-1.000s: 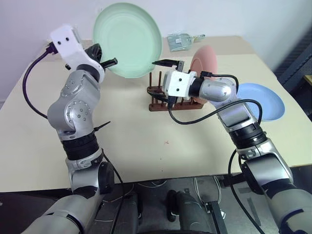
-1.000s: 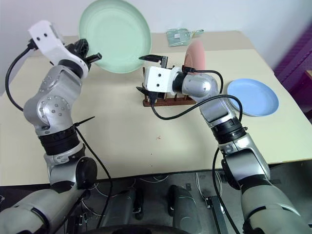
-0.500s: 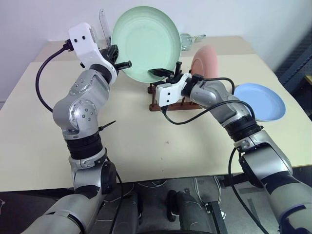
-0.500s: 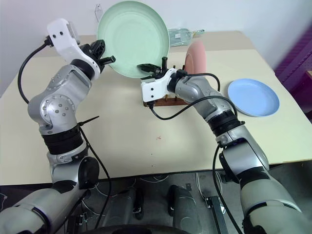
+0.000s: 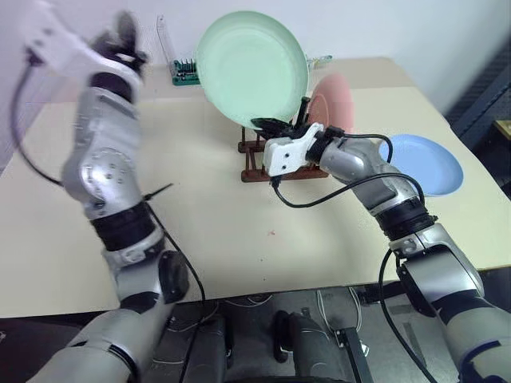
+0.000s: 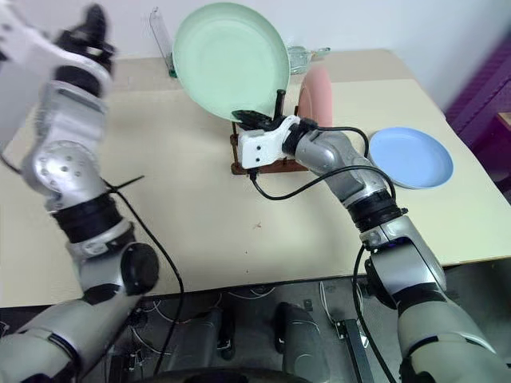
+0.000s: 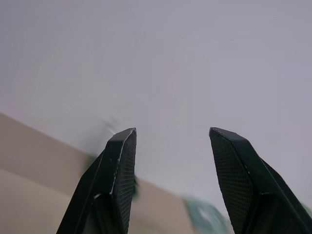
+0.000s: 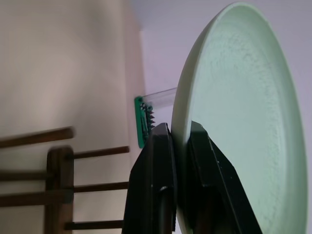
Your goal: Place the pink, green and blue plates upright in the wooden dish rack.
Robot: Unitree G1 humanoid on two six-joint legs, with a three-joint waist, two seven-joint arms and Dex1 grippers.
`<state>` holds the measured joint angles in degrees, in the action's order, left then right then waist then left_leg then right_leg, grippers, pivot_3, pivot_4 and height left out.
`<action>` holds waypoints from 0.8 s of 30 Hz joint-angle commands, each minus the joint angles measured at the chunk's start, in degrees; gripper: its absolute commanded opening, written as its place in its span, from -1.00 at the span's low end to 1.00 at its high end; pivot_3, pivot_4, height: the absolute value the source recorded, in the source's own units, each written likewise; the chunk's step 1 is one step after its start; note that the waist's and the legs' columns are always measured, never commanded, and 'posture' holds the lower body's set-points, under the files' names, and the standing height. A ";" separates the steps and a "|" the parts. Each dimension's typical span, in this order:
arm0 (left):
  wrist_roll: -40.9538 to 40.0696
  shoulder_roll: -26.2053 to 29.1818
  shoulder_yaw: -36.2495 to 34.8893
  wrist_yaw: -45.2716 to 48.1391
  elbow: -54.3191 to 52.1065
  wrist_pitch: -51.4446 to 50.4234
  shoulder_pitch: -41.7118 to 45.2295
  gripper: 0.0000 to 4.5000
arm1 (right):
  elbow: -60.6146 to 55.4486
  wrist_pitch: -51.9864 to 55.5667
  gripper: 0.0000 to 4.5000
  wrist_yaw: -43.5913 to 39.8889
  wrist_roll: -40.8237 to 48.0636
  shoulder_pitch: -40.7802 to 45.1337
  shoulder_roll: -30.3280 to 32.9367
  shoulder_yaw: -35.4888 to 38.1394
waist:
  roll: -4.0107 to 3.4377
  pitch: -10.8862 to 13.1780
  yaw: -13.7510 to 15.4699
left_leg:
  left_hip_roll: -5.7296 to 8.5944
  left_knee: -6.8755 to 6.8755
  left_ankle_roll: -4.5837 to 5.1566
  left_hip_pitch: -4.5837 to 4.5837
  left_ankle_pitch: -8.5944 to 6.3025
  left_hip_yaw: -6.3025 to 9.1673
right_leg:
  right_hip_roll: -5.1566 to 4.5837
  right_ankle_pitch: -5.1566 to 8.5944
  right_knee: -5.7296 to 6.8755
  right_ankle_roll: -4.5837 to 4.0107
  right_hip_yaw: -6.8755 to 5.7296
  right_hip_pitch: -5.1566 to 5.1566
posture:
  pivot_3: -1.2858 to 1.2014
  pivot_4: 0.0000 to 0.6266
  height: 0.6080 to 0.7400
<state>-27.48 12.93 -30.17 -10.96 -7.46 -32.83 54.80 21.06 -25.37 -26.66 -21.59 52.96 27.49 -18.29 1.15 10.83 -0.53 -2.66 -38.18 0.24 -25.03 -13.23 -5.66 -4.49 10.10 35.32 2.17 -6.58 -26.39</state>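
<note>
The pale green plate [image 5: 251, 68] stands nearly upright in the air above the wooden dish rack [image 5: 259, 163]. My right gripper [image 5: 281, 124] is shut on its lower rim, and the rim [image 8: 234, 97] sits between the two fingers [image 8: 156, 161]. The pink plate [image 5: 335, 100] stands upright at the rack's right end. Flat on the table to the right lies the blue plate [image 5: 427, 163]. My left gripper [image 7: 170, 141] is open and empty, raised at the far left [image 5: 124, 40], well clear of the green plate.
A green tool holder with a clear back [image 5: 180, 73] stands behind the rack near the wall. A pale object [image 6: 307, 56] lies at the table's back edge. The beige table [image 5: 200, 231] has open room in front of the rack.
My right gripper has shut on the green plate's lower rim. My left gripper has let go of the plate, opened and swung up to the left. The plate shifted right, over the rack.
</note>
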 commanded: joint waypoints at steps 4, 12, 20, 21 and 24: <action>9.23 16.61 13.36 17.28 5.95 1.53 -12.38 0.06 | -22.42 28.12 -1.00 -13.22 40.47 -3.95 -2.91 14.20 | -0.03 -0.01 -0.04 | -0.05 0.03 0.00 0.11 0.00 -0.03 | -0.03 0.00 0.05 0.00 0.01 0.09 | 0.03 -0.52 0.84; 6.87 20.61 32.34 44.92 -6.52 6.25 -32.40 0.06 | -30.33 64.52 -1.00 1.14 71.49 -3.20 -5.40 27.51 | -0.06 0.01 1.01 | -0.18 0.00 0.02 0.11 -0.06 0.04 | -0.20 0.03 0.00 -0.22 0.05 0.02 | 0.03 -0.52 0.84; 1.06 17.78 34.96 52.01 -11.00 1.88 -36.05 0.06 | -27.54 73.21 -1.00 9.67 76.04 -2.20 -7.76 31.01 | -0.23 0.02 0.98 | -0.22 0.01 0.04 0.04 -0.05 -0.13 | -0.07 -0.07 0.04 -0.14 0.09 -0.11 | 0.03 -0.52 0.84; 0.93 17.53 35.04 52.16 -11.21 1.64 -36.09 0.06 | -26.60 73.80 -1.00 10.23 76.06 -1.84 -7.74 31.26 | -0.23 0.02 1.00 | -0.21 0.01 0.05 0.04 -0.05 -0.17 | -0.07 -0.07 0.04 -0.13 0.09 -0.11 | 0.03 -0.52 0.84; 0.88 17.39 35.34 52.99 -11.80 1.38 -36.36 0.06 | -23.62 74.88 -1.00 11.93 75.53 -0.69 -7.89 31.87 | -0.23 0.02 1.12 | -0.20 0.00 0.05 0.04 -0.04 -0.20 | -0.07 -0.06 0.04 -0.10 0.09 -0.11 | 0.03 -0.52 0.84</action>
<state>-25.72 30.30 5.49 41.27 -16.67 -31.83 18.25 -2.57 49.70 -15.63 53.38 49.64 19.77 11.56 0.92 10.85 0.59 -2.86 -38.18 0.29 -24.99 -13.27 -5.85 -4.56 10.05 35.35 2.08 -6.49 -26.50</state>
